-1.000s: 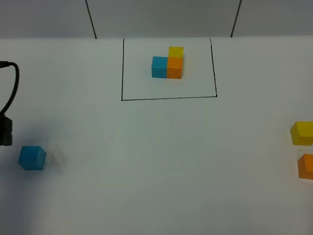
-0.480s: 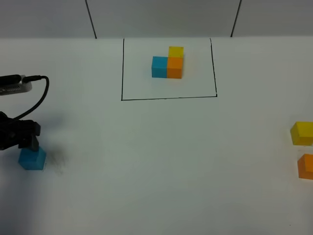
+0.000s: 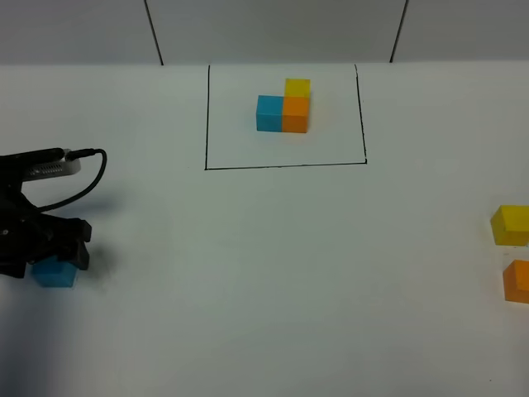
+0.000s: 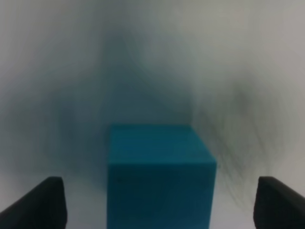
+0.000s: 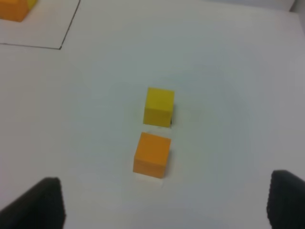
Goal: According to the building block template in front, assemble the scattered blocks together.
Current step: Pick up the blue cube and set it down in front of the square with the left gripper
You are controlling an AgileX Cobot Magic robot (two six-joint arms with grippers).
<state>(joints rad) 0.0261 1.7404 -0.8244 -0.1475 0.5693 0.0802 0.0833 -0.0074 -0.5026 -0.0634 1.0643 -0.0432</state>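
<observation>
The building block template (image 3: 283,107) is a blue, orange and yellow cluster inside a black drawn frame (image 3: 285,166) at the back middle. The loose blue cube (image 3: 54,273) lies at the far left, and my left gripper (image 3: 59,258) is low over it. In the left wrist view the blue cube (image 4: 159,176) stands between the two wide-apart fingertips (image 4: 40,205), untouched. The yellow cube (image 3: 510,225) and orange cube (image 3: 517,281) lie at the right edge. My right gripper (image 5: 162,205) hangs open short of the orange cube (image 5: 152,154) and the yellow cube (image 5: 159,107).
The white table (image 3: 273,273) stretches bare between the left and right cubes. A grey back wall with two dark seams (image 3: 154,33) rises behind the frame. A cable (image 3: 91,169) loops off the left arm. A corner of the frame (image 5: 62,45) shows in the right wrist view.
The left arm has come in from the left edge and moved right and down until its open gripper straddles the blue cube. The cubes have not moved.
</observation>
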